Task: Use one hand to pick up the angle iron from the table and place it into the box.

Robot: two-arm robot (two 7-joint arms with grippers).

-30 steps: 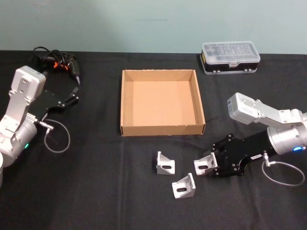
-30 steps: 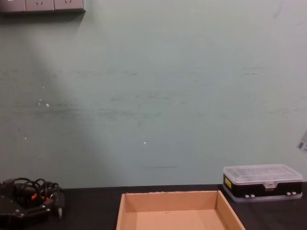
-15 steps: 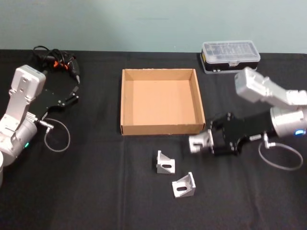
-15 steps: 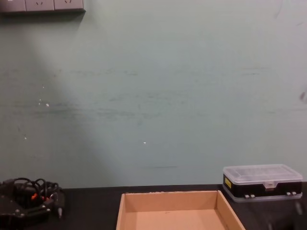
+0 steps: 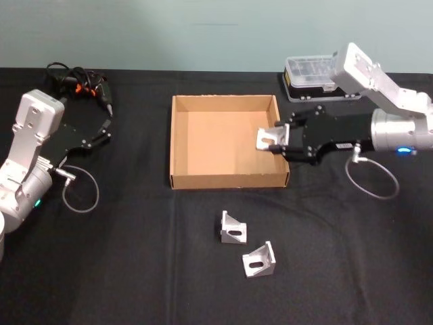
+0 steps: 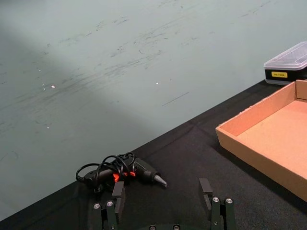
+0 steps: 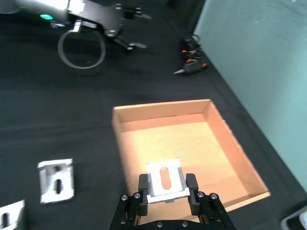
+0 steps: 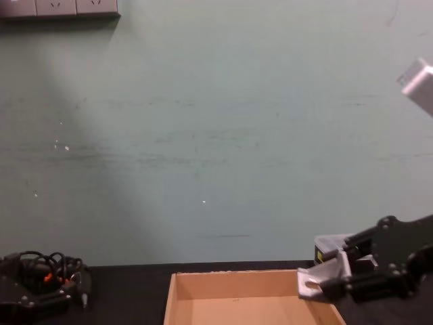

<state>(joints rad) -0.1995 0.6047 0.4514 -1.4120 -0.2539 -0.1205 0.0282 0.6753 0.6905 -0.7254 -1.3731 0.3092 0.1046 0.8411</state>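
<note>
Right end effector [image 5: 272,139] risen, clamping slotted metal angle iron [image 7: 164,178] over cardboard box [image 5: 174,145], left end effector [image 6: 162,188] wide

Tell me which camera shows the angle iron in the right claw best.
The right wrist view: the angle iron faces the camera, slot visible, clamped in the right claw above the box. The head view shows it small over the box's right side; the chest view shows it side-on.

Clear-lidded case [image 5: 308,73] far right; cable-wrapped hot glue gun far left.
</note>
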